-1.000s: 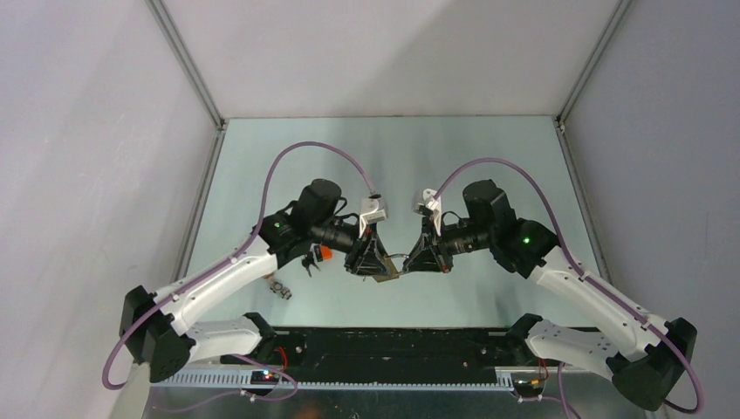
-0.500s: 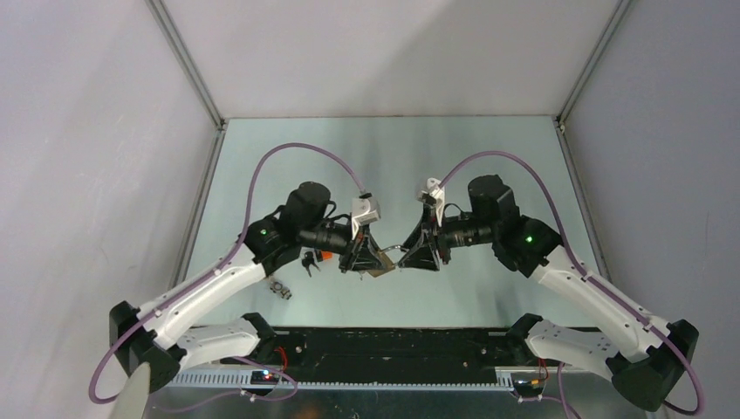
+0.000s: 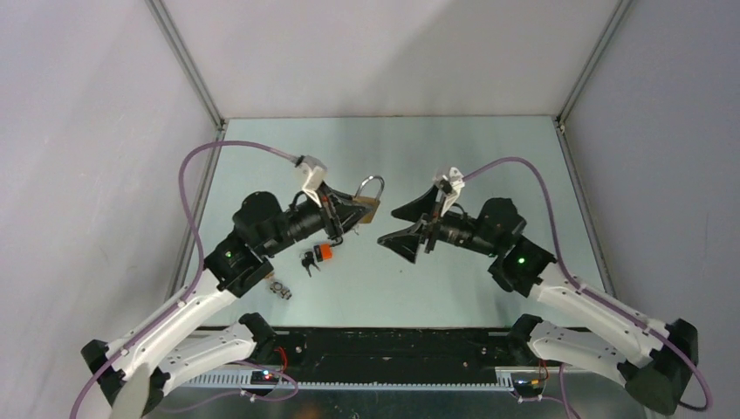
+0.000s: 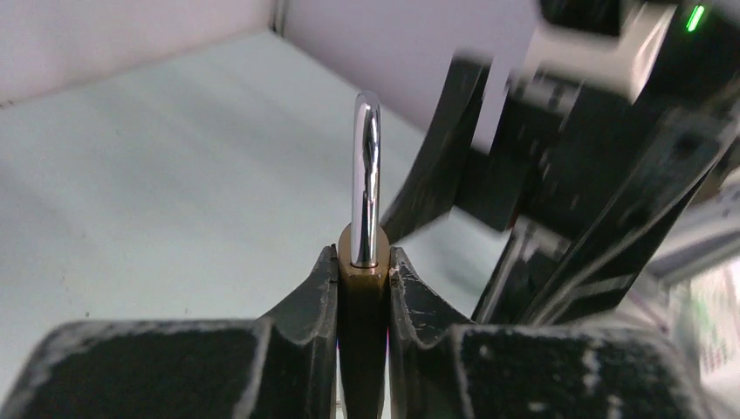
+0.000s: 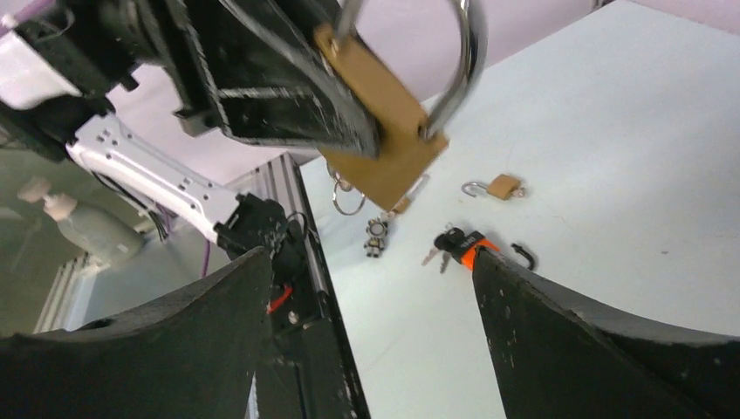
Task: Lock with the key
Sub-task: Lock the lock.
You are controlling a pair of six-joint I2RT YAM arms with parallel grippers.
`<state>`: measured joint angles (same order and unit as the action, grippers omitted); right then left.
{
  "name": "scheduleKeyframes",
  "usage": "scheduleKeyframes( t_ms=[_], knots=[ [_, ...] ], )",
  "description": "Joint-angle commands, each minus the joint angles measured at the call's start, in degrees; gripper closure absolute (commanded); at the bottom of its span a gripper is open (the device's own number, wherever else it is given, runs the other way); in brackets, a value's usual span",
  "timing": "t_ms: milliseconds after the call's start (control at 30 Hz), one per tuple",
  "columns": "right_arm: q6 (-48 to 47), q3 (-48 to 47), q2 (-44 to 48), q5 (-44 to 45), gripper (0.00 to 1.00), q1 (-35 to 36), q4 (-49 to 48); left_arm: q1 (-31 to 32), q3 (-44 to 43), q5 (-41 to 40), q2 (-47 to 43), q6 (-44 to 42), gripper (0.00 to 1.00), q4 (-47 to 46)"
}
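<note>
Pale green tabletop [image 3: 454, 148] lies below the brass padlock [image 4: 360, 288], clamped in mid-air by the left gripper [image 3: 349, 214], while the right gripper [image 3: 388, 227] gapes empty nearby and the keys [image 3: 316, 254] lie underneath; pushing a key in could twist the lock loose.

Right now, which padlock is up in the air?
The big brass padlock, pinched in the left gripper. The little padlock just lies on the table with nothing holding it.
</note>
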<state>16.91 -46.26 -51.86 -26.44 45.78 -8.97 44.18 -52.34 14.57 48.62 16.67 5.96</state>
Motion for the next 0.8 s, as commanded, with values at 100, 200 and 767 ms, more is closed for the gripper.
scheduleKeyframes(
  t_ms=[100, 200, 767],
  knots=[
    [6.98, 3.62, -7.85, 16.54, 0.17, 9.62, -25.88, -0.14, 0.18, -8.87, -2.63, 13.54, 1.00, -23.33],
    [7.87, 3.78, -10.99, 16.16, 0.16, 10.99, -32.33, -0.14, 0.22, -7.59, -2.81, 15.73, 1.00, -25.12],
    [12.81, 3.72, -12.81, 13.87, 0.43, 11.96, -44.32, -0.13, 5.95, 0.84, -6.67, 21.31, 1.00, -39.24]
  ],
)
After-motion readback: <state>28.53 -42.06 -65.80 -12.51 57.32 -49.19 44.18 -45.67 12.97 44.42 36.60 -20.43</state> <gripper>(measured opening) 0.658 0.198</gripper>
